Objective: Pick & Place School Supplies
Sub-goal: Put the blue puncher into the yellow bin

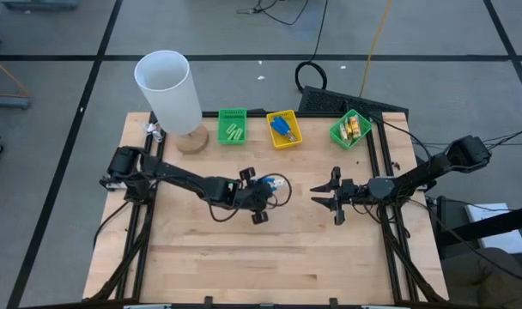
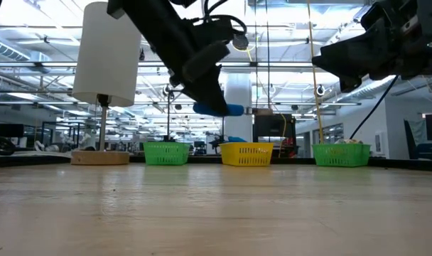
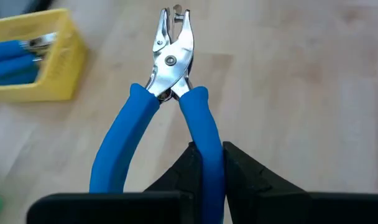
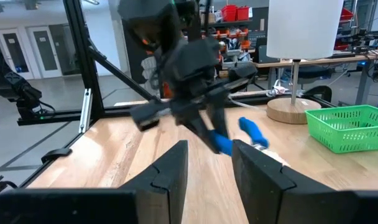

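Note:
My left gripper (image 1: 263, 196) is over the middle of the table, shut on a pair of blue-handled pliers (image 3: 170, 93) held above the wood. The pliers also show in the low view (image 2: 219, 109). My right gripper (image 1: 323, 196) hovers open to the right of it, facing it, and touches nothing. More blue-handled tools lie in the yellow bin (image 1: 284, 129). Light-green pieces lie in the left green bin (image 1: 233, 125). Yellow-orange sticks lie in the right green bin (image 1: 350, 129). My left gripper pinches one blue handle (image 3: 201, 124) of the pliers between its two fingers (image 3: 245, 168), near that handle's free end. The handle runs along the fingers and out ahead of them. The other handle (image 3: 117, 149) and the metal nose (image 3: 171, 37) are free. The pliers are lifted clear of the table.
A tall white cylinder (image 1: 168, 90) stands on a round wooden base (image 1: 192, 139) at the far left of the table. The three bins sit in a row along the far edge. Bare wood (image 1: 270, 257) covers the near half.

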{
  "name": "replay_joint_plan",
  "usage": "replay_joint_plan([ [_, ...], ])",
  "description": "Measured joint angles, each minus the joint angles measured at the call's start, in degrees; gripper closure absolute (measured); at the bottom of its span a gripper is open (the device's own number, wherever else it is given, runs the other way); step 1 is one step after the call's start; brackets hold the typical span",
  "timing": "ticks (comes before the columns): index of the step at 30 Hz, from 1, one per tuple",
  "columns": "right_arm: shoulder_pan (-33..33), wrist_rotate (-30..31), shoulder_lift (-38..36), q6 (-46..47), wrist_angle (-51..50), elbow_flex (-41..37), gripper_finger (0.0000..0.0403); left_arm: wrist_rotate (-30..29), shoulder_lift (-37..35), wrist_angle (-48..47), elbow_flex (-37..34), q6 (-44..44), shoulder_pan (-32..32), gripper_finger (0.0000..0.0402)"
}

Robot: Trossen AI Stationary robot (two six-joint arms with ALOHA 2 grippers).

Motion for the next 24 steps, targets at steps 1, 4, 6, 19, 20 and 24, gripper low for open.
replay_joint_plan([
  [1, 0.0, 0.0, 0.0, 0.0, 0.1, 0.0, 0.0289, -0.8, 0.0, 0.1, 0.0, -0.7, 0.4, 0.0359],
  [4, 0.0, 0.0, 0.0, 0.0, 0.1, 0.0, 0.0289, -1.5, 0.0, 0.2, 0.0, -2.1, 1.6, 0.0359],
  [6, 0.0, 0.0, 0.0, 0.0, 0.5, 0.0, 0.0289, -1.5, 0.0, 0.9, 0.0, -2.1, 2.5, 0.0359],
  [19, 0.0, 0.0, 0.0, 0.0, 0.4, 0.0, 0.0289, -2.4, 0.0, 5.5, 0.0, -2.2, 7.4, 0.0359],
  [20, 0.0, 0.0, 0.0, 0.0, 0.4, 0.0, 0.0289, -2.4, 0.0, 5.5, 0.0, -2.2, 7.6, 0.0359],
  [24, 0.0, 0.0, 0.0, 0.0, 0.4, 0.0, 0.0289, -3.3, 0.0, 7.1, 0.0, -2.2, 8.4, 0.0359],
])
